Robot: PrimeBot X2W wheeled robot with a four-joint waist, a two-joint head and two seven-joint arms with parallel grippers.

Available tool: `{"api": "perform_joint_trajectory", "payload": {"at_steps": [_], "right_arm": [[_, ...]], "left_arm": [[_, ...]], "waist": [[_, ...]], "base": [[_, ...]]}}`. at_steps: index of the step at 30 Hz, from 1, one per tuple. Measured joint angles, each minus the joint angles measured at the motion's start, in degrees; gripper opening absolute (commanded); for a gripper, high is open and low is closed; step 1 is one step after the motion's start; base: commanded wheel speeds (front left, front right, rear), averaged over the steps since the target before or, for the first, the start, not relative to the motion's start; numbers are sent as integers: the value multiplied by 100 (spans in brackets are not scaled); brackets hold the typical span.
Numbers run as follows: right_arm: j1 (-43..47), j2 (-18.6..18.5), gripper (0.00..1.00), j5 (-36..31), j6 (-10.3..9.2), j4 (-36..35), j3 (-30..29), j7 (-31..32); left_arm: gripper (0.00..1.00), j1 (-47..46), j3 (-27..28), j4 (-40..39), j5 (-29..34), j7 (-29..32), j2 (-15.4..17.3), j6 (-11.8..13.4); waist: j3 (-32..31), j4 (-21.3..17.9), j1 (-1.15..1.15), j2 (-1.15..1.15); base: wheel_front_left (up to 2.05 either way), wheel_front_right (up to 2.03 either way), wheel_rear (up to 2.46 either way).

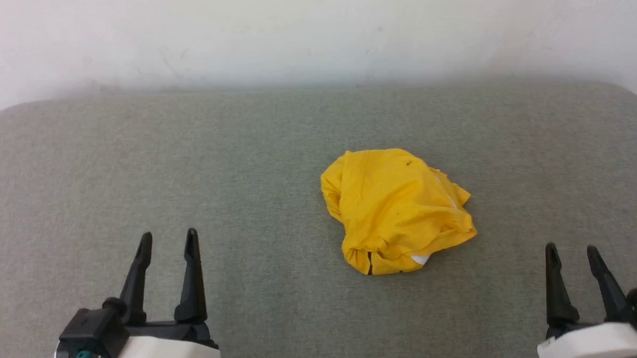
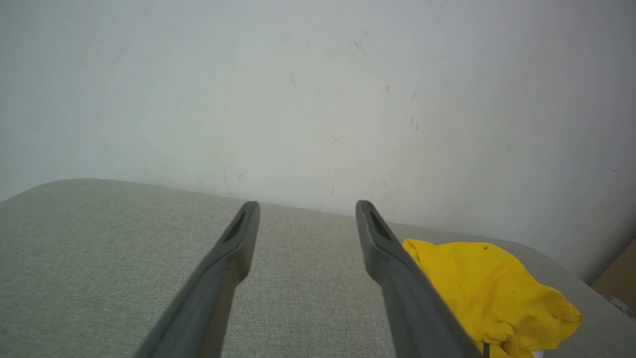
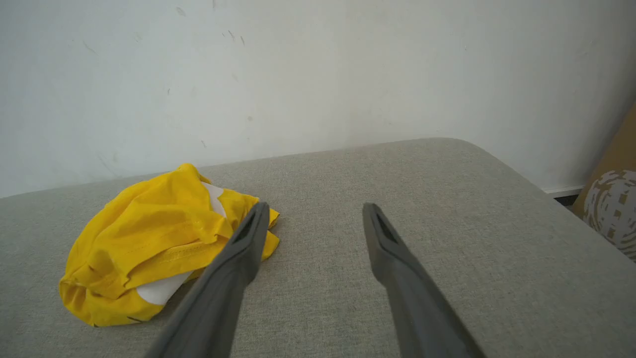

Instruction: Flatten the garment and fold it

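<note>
The garment [image 1: 397, 211] is a bright yellow T-shirt crumpled into a heap on the grey-green padded surface [image 1: 244, 171], a little right of the middle. A bit of white print shows at its near edge. My left gripper [image 1: 168, 239] stands open at the lower left, well away from the heap, with nothing between its fingers. My right gripper [image 1: 573, 254] is open too, at the lower right, apart from the cloth. In the left wrist view the garment [image 2: 492, 293] lies beyond the right finger. In the right wrist view the garment [image 3: 159, 243] sits to the left of the left finger.
A pale wall [image 1: 323, 36] runs right behind the padded surface. The surface has rounded far corners. At the right edge of the right wrist view a brown object [image 3: 608, 204] with a white pattern stands beside the surface.
</note>
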Motion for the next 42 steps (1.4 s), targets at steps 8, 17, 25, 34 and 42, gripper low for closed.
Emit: {"api": "perform_joint_trajectory", "payload": {"at_steps": [8, 17, 25, 34, 42], "right_arm": [[-1290, -325, 100, -73, 0, -335, 308, 1022], [-2621, -1141, 100, 684, 0, 242, 708, 2666], [-2925, -1997, 100, 637, -5, 950, 1527, 2993], [-3050, -2106, 0, 844, -5, 1580, 2004, 3088], [-3153, -2008, 0, 747, 2, 1741, 1971, 2539]], "left_arm": [[100, -253, 299, 127, 355, 0, -460, -491], [100, -607, 293, 408, 651, 0, -723, -865], [100, -1005, 269, 437, 866, 0, -843, -1034], [100, -1089, 220, 568, 939, 0, -865, -1084], [100, -1068, 244, 687, 938, 0, -868, -1074]], "waist": [[305, 176, 1, 0], [883, 276, 2, 0], [1439, 523, 2, 0], [1743, 941, 0, 0], [1608, 1004, 1, 0]], "base": [[0, 0, 0], [0, 0, 0], [0, 0, 0], [0, 0, 0], [0, 0, 0]]}}
